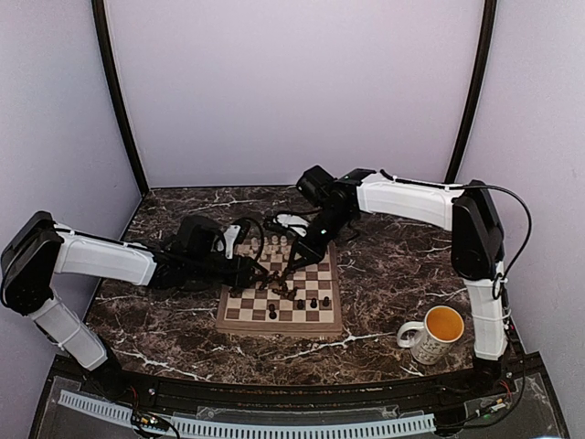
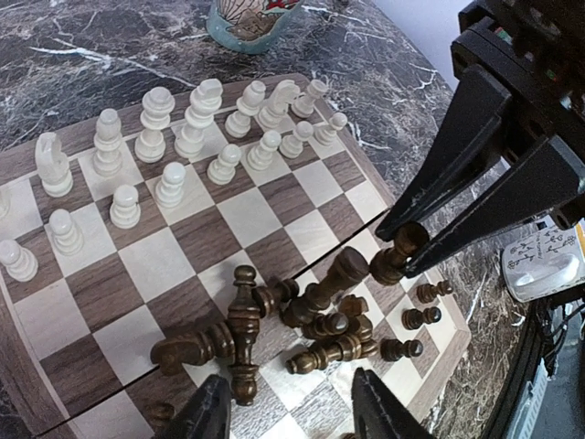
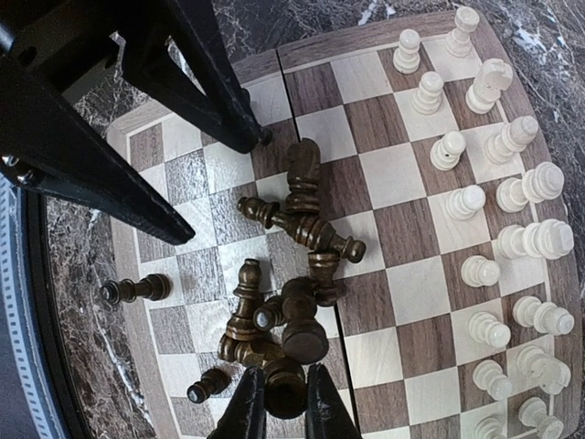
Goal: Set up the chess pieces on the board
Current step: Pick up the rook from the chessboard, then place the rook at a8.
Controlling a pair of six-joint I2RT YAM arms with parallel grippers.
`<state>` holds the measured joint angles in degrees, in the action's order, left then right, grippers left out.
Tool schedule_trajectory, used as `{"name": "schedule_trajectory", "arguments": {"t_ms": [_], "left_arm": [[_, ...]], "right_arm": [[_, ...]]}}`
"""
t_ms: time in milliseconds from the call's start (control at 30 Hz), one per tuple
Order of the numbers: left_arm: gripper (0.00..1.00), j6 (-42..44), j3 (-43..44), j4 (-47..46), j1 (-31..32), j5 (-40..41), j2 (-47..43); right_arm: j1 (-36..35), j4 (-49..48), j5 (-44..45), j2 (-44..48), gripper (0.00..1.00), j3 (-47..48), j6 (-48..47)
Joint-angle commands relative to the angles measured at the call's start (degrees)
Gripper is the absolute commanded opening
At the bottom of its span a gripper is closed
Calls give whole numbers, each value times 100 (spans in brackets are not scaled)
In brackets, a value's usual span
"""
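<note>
Lying toppled, dark pieces, long axes crisscrossed.

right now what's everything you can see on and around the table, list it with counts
board: one, tan and brown checks, mid-table
white pieces: about sixteen, cream, standing in two rows along one board edge
toppled dark pieces: heap, count unclear, dark brown, mid-board
standing dark pawns: at least three, dark brown, by the opposite edge
mugs: two, one white patterned, orange inside, on the marble right of the board, the other behind the board
marble tabletop: one, dark with white veins, under everything
pale labelled object: one, grey-white, off the board's edge, can't identify
left end effector: one, black, open beside the heap
right end effector: one, black, shut on a dark piece at the heap's edge
</note>
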<state>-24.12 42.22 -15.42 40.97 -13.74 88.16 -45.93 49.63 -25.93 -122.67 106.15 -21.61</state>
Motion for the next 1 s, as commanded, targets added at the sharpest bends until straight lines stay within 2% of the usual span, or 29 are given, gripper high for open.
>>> {"name": "schedule_trajectory", "arguments": {"t_ms": [0,233,467,600,767,967], "left_arm": [[47,116,-243,-640,-37,-327,-147],[50,227,-907,-2115,-37,-488,-160],[50,253,-827,-2458,-37,-790,178],[49,185,-836,-2433,-31,-778,109],[49,173,-838,-2165,-44,-432,-41],[49,234,-730,-1755,-45,-211,-154]], "right_arm": [[93,-119,-475,176,5,137,130],[152,-82,-645,205,5,258,156],[158,-119,-434,445,6,65,120],[162,-559,-73,1210,6,-889,-62],[114,-1173,-154,2163,7,-2307,-327],[-226,-1300,-35,2579,8,-3217,-748]]}}
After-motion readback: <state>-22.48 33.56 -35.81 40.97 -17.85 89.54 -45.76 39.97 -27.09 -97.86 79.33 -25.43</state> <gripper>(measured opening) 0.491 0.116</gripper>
